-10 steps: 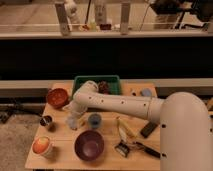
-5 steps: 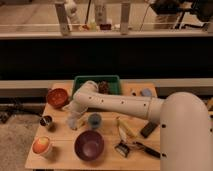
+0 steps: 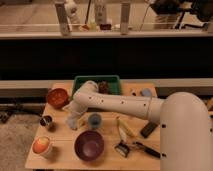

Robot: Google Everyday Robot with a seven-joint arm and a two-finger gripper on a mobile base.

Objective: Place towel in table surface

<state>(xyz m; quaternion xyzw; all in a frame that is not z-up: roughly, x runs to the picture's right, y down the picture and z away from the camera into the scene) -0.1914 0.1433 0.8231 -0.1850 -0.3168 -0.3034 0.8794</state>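
- On the counter (image 3: 62,150), no towel can be picked out for certain; it may be bunched under the end effector (image 3: 75,121).
- That end effector hangs low beside the blue cup (image 3: 94,120); its grip cannot be told.
- Placing looks unfinished.

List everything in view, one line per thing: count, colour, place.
table surface: one, light wood, under everything
tray: one, green, back centre
lump: one, brown, in the tray
red bowl: one, back left
metal cup: one, dark, left edge
round object: one, orange and white, front left
purple bowl: one, front centre
small cup: one, blue-grey, centre
long item: one, yellow, right of centre
block: one, black, right
utensils: two, dark, front right
arm: one, white, reaching leftward
gripper: one, pointing down between metal cup and small cup
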